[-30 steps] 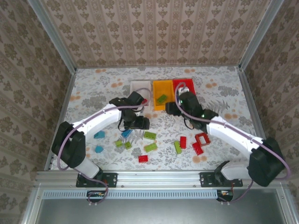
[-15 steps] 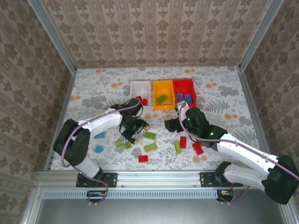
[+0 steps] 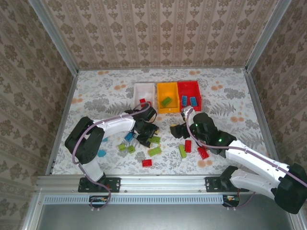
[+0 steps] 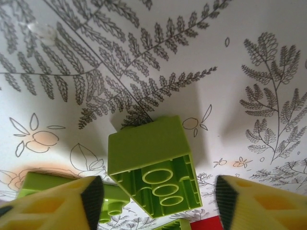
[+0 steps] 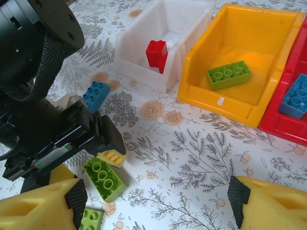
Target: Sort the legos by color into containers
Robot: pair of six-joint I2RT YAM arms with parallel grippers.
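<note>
In the left wrist view a lime green lego (image 4: 153, 167) lies upside down on the table between my left gripper's (image 4: 158, 203) open fingers, with a gap on each side. From above, that left gripper (image 3: 145, 136) sits right over this green lego (image 3: 154, 139). My right gripper (image 5: 156, 196) is open over bare table, and from above this right gripper (image 3: 178, 130) hangs in front of the containers. The white bin (image 3: 144, 88) holds a red lego (image 5: 157, 52). A green lego (image 5: 229, 74) lies in the yellow bin (image 3: 168, 87), and blue legos (image 3: 188, 100) lie in the red bin (image 3: 189, 85).
Loose legos lie across the near middle of the table: green ones (image 3: 154, 151) (image 3: 182, 151), red ones (image 3: 188, 145) (image 3: 202, 152) (image 3: 147, 163), blue ones (image 3: 128, 136) (image 3: 101, 153). The two grippers are close together. Cage walls ring the table.
The right gripper has left the bins and the left one has come down to the table's middle. The left one has moved right over the green lego and its jaws have narrowed a little.
</note>
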